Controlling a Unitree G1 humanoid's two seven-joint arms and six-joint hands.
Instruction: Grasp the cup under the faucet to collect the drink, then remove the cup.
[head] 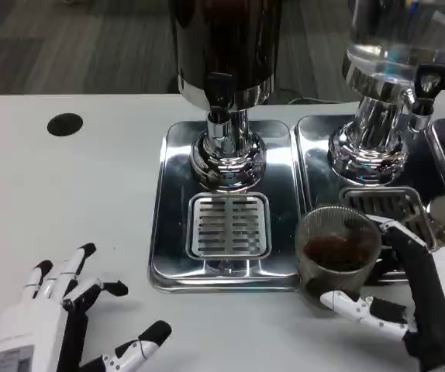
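Right now the right robot hand (420, 306) grasps the cup (337, 252), which holds dark drink and sits at the front edge between two steel drip trays, away from the faucet (219, 97). Beside it stand the dark dispenser (224, 46), a clear dispenser (401, 46) and the slotted grate (229, 225). The left robot hand (60, 325) rests released on the white surface (67, 194). No writing is readable.

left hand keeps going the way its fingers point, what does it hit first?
Most likely the drip tray under the dark dispenser: the left hand lies open on the table, fingers aimed up and right toward the tray's near-left edge. The table between them looks free, though depth is unclear.
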